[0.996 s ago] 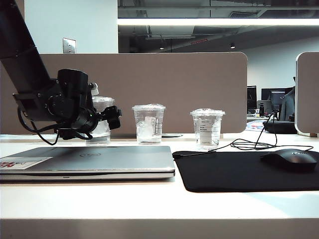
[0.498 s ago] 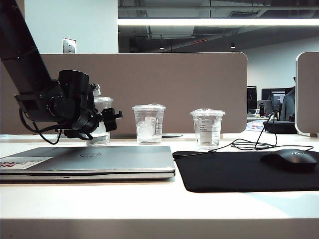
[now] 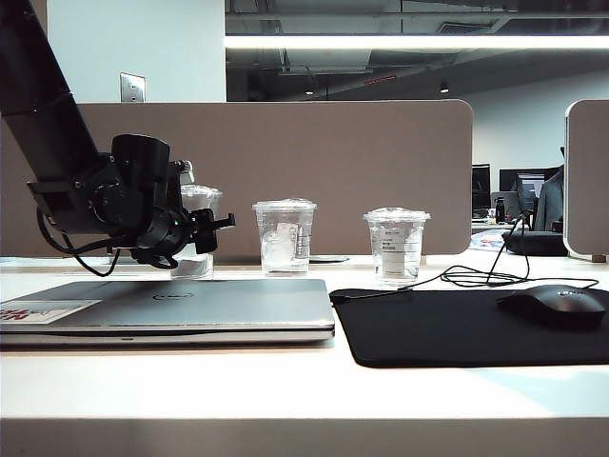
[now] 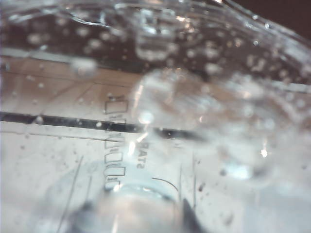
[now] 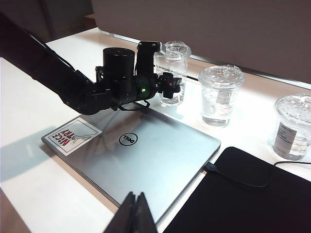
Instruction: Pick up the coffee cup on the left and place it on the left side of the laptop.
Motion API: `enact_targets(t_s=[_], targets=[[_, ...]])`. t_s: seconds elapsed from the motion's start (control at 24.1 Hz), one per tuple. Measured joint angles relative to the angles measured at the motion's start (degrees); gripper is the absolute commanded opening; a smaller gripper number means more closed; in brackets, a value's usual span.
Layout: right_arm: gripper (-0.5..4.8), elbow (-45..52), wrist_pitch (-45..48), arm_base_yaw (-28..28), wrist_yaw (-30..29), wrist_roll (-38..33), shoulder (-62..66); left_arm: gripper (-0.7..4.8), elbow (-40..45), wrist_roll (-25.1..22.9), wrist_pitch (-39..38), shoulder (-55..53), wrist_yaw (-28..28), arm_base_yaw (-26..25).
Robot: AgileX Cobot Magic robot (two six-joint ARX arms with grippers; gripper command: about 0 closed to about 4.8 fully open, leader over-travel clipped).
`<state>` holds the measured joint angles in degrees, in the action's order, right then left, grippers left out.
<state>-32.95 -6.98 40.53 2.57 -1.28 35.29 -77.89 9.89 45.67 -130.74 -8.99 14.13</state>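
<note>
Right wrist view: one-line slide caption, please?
Left gripper closing around the coffee cup behind the closed laptop; right gripper shut, hovering near the laptop's front edge.

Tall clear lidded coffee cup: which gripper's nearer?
Left. The left gripper is at the tall clear lidded coffee cup; the right gripper hangs over the silver laptop's near edge.

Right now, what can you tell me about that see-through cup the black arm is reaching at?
The coffee cup is a tall, clear plastic cup with a clear domed lid, beaded with droplets. It stands upright on the white desk, behind the closed silver laptop, the leftmost of three cups in a row. The left hand is at its side, fingers around its wall. They already press it. The right hand hangs shut, far off.
</note>
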Motion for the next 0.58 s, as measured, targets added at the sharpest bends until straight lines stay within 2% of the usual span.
enact_targets(t_s=[0.21,0.37,0.58], targets=[[-0.03,0.0,0.0,0.0,0.0,0.0,0.0,2.09,0.1,-0.4,-1.4,0.9,0.6,0.0],[-0.03,0.0,0.0,0.0,0.0,0.0,0.0,2.09,0.1,-4.5,-4.9,5.1,2.1,0.0],[-0.03,0.0,-0.1,0.0,0.0,0.0,0.0,2.09,0.1,-6.4,-8.9,11.1,2.3,-0.1]])
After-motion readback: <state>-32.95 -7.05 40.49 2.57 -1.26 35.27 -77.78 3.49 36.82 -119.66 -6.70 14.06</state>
